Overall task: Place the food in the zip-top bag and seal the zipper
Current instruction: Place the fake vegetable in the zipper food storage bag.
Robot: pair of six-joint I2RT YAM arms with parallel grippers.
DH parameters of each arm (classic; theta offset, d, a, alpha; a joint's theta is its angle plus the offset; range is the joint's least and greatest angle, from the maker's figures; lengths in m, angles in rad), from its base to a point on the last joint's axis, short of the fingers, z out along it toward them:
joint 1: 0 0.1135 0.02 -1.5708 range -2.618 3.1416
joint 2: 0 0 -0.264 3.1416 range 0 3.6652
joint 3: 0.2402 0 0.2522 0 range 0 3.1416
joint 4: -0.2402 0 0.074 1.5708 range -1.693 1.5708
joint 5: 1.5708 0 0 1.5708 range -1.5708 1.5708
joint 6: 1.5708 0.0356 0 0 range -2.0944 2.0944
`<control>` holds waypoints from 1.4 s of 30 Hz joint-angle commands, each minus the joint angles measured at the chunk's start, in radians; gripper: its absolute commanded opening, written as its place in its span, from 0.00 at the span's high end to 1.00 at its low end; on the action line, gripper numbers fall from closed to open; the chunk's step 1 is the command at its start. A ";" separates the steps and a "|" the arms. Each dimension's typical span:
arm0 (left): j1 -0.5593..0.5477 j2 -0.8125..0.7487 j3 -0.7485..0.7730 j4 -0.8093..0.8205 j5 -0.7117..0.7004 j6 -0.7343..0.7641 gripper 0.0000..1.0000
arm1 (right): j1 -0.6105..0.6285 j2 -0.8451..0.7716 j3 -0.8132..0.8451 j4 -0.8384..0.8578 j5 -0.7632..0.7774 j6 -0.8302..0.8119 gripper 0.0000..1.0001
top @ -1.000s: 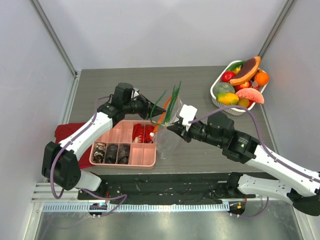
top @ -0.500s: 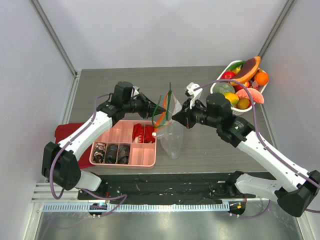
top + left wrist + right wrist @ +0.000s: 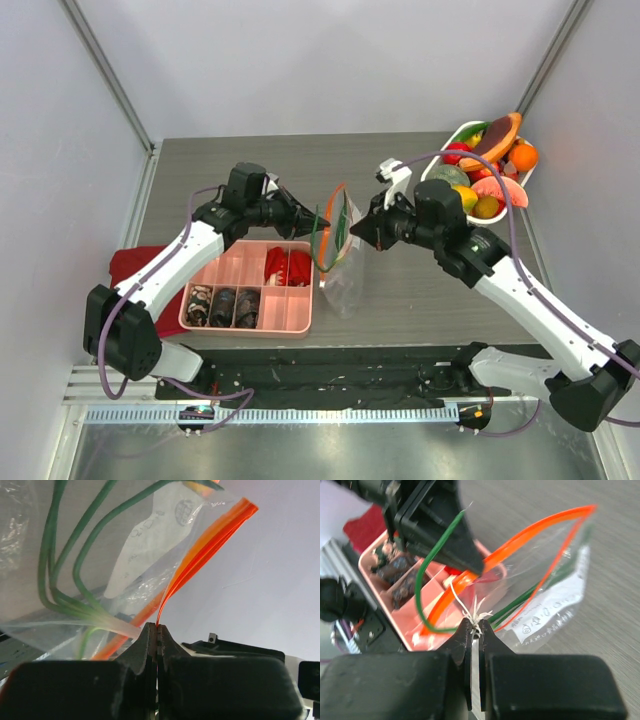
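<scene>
The zip-top bag (image 3: 345,268) hangs clear and crinkly between both grippers above the table. Its zipper (image 3: 328,205) gapes in an orange loop. My left gripper (image 3: 312,222) is shut on one side of the zipper (image 3: 200,555), which runs straight into the pinched tips (image 3: 157,629). A toy green onion (image 3: 49,565) lies bent inside the bag (image 3: 125,545). My right gripper (image 3: 366,228) pinches its frayed white root at the bag's mouth (image 3: 476,625), and one green stalk (image 3: 418,592) loops outside. More food (image 3: 480,170) fills the white basket (image 3: 432,192) at the back right.
A pink compartment tray (image 3: 235,272) sits below the bag and left gripper, with dark lumps and red crinkled pieces in it. A red cloth (image 3: 130,265) lies left of the tray. Grey walls close in the table on three sides.
My right gripper sank and swung back toward the basket. The green stalks that stuck up out of the bag now bend down into it. The left gripper held still.
</scene>
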 commanded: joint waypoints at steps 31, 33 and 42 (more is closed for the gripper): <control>-0.013 0.024 0.048 0.037 0.160 -0.053 1.00 | 0.219 0.230 0.069 -0.067 0.466 -0.394 0.99; -0.017 0.022 0.045 0.031 0.164 -0.047 1.00 | 0.204 0.235 0.074 -0.078 0.447 -0.388 0.99; -0.010 0.012 0.057 -0.027 0.168 -0.013 1.00 | 0.126 0.318 0.176 -0.217 0.351 -0.268 0.99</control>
